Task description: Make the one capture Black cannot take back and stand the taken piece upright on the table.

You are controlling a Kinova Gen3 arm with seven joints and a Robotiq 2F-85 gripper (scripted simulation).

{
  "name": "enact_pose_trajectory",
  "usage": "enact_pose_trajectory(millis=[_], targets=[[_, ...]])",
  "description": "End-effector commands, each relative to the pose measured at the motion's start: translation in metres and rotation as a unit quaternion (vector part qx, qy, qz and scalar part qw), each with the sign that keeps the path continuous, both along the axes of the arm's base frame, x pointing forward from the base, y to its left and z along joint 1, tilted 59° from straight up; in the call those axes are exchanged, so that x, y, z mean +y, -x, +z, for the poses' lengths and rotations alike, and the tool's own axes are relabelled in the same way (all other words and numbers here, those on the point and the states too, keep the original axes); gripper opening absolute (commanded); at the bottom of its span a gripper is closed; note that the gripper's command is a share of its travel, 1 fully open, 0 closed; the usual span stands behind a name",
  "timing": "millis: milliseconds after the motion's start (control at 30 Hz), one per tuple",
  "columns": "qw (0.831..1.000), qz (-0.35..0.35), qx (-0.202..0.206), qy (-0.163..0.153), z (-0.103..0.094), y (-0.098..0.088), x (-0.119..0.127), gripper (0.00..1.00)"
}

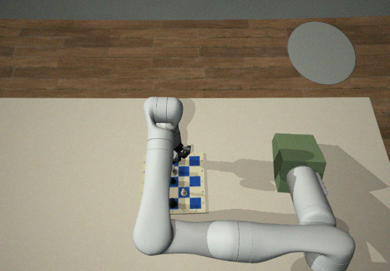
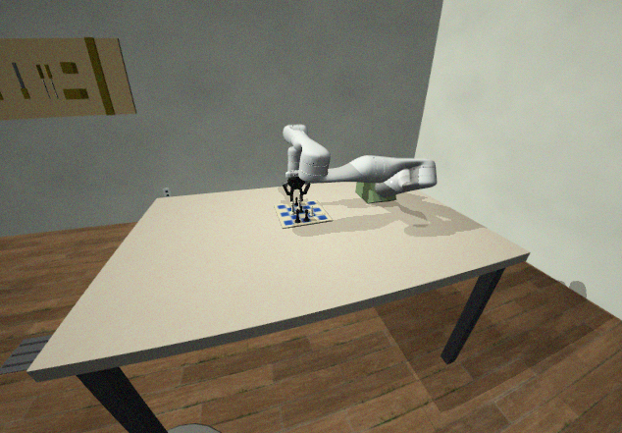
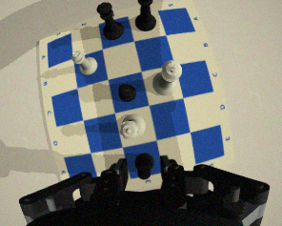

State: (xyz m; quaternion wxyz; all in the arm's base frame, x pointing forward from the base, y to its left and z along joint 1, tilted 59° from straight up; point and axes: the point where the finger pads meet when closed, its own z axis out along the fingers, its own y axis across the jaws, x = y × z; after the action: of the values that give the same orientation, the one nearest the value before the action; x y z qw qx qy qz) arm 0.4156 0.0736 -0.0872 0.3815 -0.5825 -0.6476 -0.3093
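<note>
Looking down, you see beige table, white arm reaching over chessboard. Gripper part open, fingers either side of black pawn at board's near edge; you cannot tell whether they grip it.

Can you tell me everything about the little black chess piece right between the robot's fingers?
It is a small black pawn with a round head, looking like smooth dark plastic. It stands upright on a blue square at the board's near edge, seen from the wrist camera. The gripper's fingers flank it, partly open; whether they touch it is unclear. It is not held.
</note>
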Motion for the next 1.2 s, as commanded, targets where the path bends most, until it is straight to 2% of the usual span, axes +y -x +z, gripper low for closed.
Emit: enact_pose_trajectory(millis=[0, 267, 300, 1167], targets=[[1.000, -0.001, -0.001, 0.000, 0.0003, -0.0005, -0.0008, 0.37], [1.000, -0.001, -0.001, 0.000, 0.0003, -0.0005, -0.0008, 0.37], [1.000, -0.001, -0.001, 0.000, 0.0003, -0.0005, -0.0008, 0.00], [1.000, -0.001, -0.001, 0.000, 0.0003, -0.0005, -0.0008, 0.00]])
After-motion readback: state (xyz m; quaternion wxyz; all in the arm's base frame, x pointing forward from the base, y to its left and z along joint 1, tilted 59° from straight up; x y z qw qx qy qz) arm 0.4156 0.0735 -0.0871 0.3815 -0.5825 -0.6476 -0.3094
